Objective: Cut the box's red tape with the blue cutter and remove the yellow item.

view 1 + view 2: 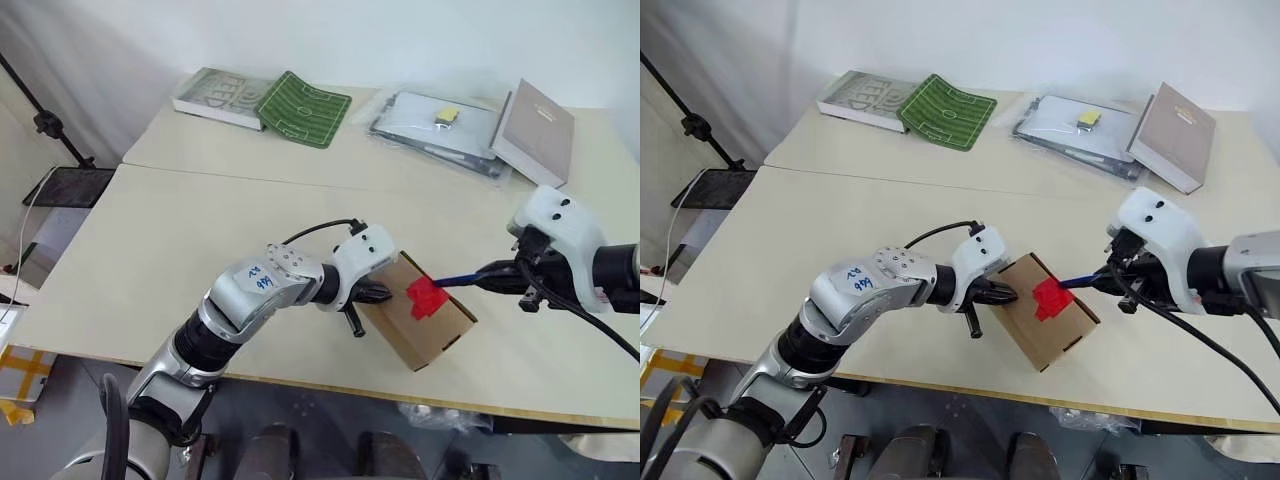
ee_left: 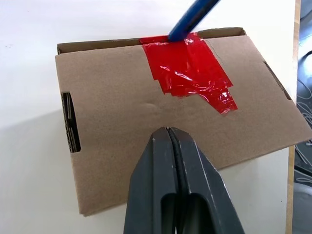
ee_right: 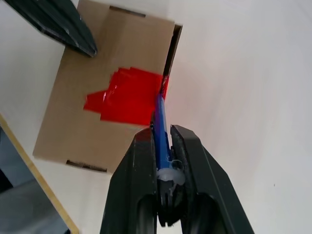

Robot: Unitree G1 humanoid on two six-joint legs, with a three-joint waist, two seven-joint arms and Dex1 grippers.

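— Cardboard first: what does the box (image 1: 418, 312) look like?
— Low, brown, corrugated, lying near the front edge of the pale table (image 1: 150, 270). One patch of red tape (image 1: 427, 296), wrinkled and uneven, sits over its top seam.
— And the left gripper (image 1: 378, 293)?
— Fingers pressed together, empty, their tips on the box's left end.
— To the right?
— One blue cutter (image 3: 160, 122), pinched in the right gripper (image 3: 166, 142), its tip touching the tape at the box's far edge.
— At the back?
— Two books, one green pitch-patterned mat (image 1: 305, 108), and plastic sleeves bearing a small yellow piece (image 1: 447, 115).
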